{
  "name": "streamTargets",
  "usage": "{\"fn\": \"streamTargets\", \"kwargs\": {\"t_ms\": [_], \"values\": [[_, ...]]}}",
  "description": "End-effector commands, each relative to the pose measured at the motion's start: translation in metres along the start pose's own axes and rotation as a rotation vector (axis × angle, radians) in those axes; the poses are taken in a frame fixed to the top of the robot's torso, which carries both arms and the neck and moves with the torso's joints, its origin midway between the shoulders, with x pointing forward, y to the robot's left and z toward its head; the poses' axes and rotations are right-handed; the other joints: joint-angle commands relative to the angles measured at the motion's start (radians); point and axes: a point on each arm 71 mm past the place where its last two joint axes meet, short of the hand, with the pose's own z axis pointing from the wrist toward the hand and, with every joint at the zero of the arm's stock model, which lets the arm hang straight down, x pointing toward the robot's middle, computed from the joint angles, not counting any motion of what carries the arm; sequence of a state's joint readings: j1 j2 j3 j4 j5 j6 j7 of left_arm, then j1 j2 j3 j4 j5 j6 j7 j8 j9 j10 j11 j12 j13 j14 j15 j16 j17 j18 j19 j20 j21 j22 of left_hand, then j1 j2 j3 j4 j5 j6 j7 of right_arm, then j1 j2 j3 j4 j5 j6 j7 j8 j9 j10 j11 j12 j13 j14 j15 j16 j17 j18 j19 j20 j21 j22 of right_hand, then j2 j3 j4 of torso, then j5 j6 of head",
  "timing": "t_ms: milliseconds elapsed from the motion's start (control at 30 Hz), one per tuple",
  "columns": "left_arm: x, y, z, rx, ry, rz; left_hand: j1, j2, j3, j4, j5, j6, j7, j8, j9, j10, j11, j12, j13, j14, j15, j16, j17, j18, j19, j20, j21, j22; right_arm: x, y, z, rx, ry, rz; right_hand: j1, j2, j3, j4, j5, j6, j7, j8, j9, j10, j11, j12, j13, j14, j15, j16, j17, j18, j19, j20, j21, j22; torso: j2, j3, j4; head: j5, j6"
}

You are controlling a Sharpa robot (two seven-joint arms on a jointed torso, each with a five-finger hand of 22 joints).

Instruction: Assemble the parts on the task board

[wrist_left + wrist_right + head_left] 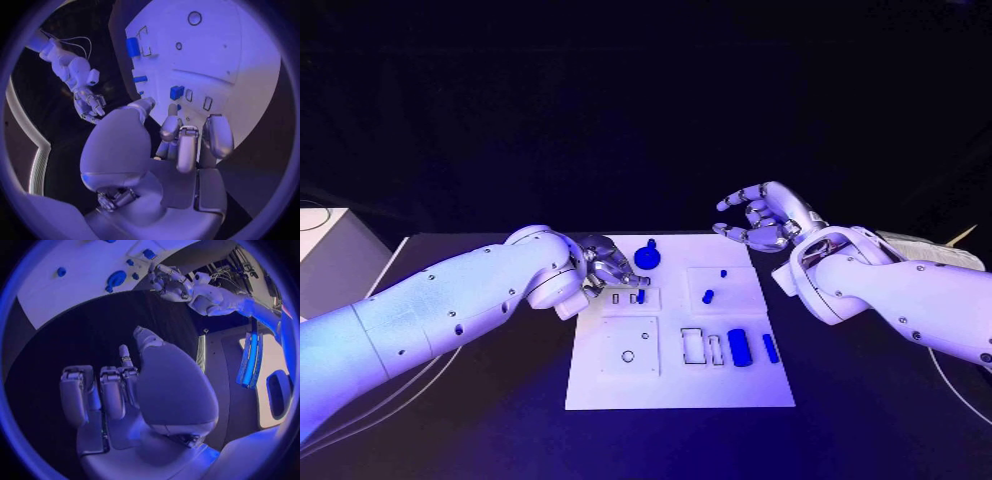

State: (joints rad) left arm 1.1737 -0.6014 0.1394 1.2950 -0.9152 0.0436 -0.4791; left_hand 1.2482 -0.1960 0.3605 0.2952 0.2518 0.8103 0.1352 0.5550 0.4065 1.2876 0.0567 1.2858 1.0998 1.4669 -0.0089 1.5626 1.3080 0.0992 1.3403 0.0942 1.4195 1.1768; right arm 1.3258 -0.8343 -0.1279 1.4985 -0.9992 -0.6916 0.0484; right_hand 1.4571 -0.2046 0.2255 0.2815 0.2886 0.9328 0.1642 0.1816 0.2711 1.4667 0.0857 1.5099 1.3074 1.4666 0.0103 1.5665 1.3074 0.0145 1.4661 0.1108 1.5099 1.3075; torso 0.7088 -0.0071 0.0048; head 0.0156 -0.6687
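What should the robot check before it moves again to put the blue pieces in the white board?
1. Left hand is over the board, near the small slots: ok.
2. Left hand is holding a piece: cannot tell; its fingers are curled by a small blue piece, but no grip shows.
3. Right hand is out of the way, off the board's far right corner: ok.
4. Right hand is free, fingers apart, holding nothing: ok.
5. The two blue bars lie loose at the board's near right, not yet stood up: ok to pick next.
6. Blue knob stands on the board's far edge: ok.
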Motion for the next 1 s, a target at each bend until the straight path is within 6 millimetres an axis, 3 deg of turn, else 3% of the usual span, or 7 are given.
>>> {"fn": "streamTargets", "kwargs": {"t_ms": [33,67,100,333,533,633,1000], "values": [[0.000,0.000,0.003,-0.083,0.019,0.099,-0.017,-0.001,0.000,-0.001,-0.001,0.009,-0.001,0.003,0.001,0.009,-0.002,0.007,0.007,0.102,0.002,0.006,0.257,-0.018,0.010,-0.001,0.007,0.012,-0.002,-0.004,0.003,0.032,0.015,0.039,-0.003,-0.004,0.001,0.003,-0.001,-0.006,0.001,0.006,0.001,0.042,-0.005,-0.001,0.211,0.104,-0.005,0.004,0.263,0.004,0.074,-0.005,-0.005,0.205,0.000,0.0011,-0.0010,0.004,-0.011],[0.000,-0.001,0.005,-0.089,0.017,0.106,-0.021,-0.001,-0.001,-0.001,-0.001,0.011,-0.002,0.005,0.002,0.010,-0.002,0.008,0.007,0.102,0.002,0.006,0.257,-0.019,0.011,-0.001,0.008,0.013,-0.003,-0.005,0.004,0.037,0.014,0.038,-0.003,-0.004,0.001,0.003,-0.001,-0.006,0.001,0.006,0.001,0.042,-0.005,-0.001,0.211,0.104,-0.005,0.004,0.263,0.004,0.074,-0.005,-0.005,0.205,0.001,0.0019,-0.0016,0.004,-0.013],[0.000,-0.002,0.006,-0.094,0.015,0.112,-0.023,-0.001,-0.002,-0.001,-0.002,0.012,-0.003,0.006,0.003,0.010,-0.002,0.008,0.006,0.101,0.001,0.006,0.256,-0.019,0.011,-0.001,0.008,0.013,-0.004,-0.006,0.004,0.041,0.014,0.037,-0.004,-0.005,0.001,0.003,-0.001,-0.007,0.001,0.006,0.001,0.041,-0.005,-0.002,0.210,0.104,-0.005,0.004,0.262,0.005,0.074,-0.005,-0.006,0.204,0.000,-0.0009,-0.0006,0.003,-0.014],[0.000,-0.006,0.011,-0.122,0.018,0.146,-0.055,0.000,-0.018,0.000,-0.002,0.021,-0.010,0.026,0.016,0.014,-0.008,0.012,0.010,0.103,-0.003,0.008,0.261,-0.020,0.015,-0.005,0.012,0.020,-0.005,-0.007,0.006,0.054,0.015,0.027,-0.006,-0.005,0.001,0.004,-0.001,-0.008,0.001,0.005,0.001,0.041,-0.004,-0.002,0.210,0.104,-0.005,0.004,0.263,0.005,0.074,-0.005,-0.005,0.205,0.000,-0.0003,0.0005,0.005,-0.026],[0.003,-0.013,0.014,-0.133,0.037,0.178,-0.126,0.020,-0.132,0.000,-0.004,0.027,-0.030,0.088,0.069,0.026,-0.025,0.024,0.025,0.104,-0.018,0.008,0.263,-0.022,0.021,-0.018,0.018,0.031,-0.005,-0.008,0.008,0.061,0.020,0.019,-0.007,-0.006,0.001,0.004,-0.001,-0.009,0.001,0.005,0.001,0.041,-0.004,-0.002,0.210,0.104,-0.005,0.004,0.263,0.004,0.074,-0.005,-0.005,0.205,0.002,-0.0021,-0.0012,0.003,-0.031],[0.004,-0.015,0.015,-0.134,0.046,0.191,-0.128,0.030,-0.160,0.000,-0.004,0.030,-0.037,0.107,0.094,0.029,-0.031,0.027,0.029,0.104,-0.023,0.008,0.263,-0.023,0.024,-0.023,0.020,0.036,-0.005,-0.008,0.008,0.063,0.022,0.017,-0.009,-0.007,0.001,0.005,0.001,-0.010,0.001,0.005,0.000,0.041,-0.004,-0.002,0.210,0.104,-0.005,0.004,0.262,0.005,0.074,-0.005,-0.006,0.204,0.002,-0.0020,-0.0026,0.005,-0.034],[0.008,-0.019,0.017,-0.138,0.079,0.219,-0.085,0.052,-0.163,-0.001,0.008,0.017,-0.040,0.117,0.125,0.024,-0.035,0.021,0.023,0.104,-0.027,0.008,0.263,-0.024,0.026,-0.027,0.022,0.041,-0.005,-0.009,0.008,0.073,0.031,0.008,-0.011,-0.008,0.001,0.005,0.005,-0.011,0.001,0.005,0.000,0.041,-0.004,-0.001,0.210,0.104,-0.005,0.004,0.263,0.005,0.074,-0.005,-0.006,0.204,0.001,-0.0026,0.0021,-0.005,-0.038]]}}
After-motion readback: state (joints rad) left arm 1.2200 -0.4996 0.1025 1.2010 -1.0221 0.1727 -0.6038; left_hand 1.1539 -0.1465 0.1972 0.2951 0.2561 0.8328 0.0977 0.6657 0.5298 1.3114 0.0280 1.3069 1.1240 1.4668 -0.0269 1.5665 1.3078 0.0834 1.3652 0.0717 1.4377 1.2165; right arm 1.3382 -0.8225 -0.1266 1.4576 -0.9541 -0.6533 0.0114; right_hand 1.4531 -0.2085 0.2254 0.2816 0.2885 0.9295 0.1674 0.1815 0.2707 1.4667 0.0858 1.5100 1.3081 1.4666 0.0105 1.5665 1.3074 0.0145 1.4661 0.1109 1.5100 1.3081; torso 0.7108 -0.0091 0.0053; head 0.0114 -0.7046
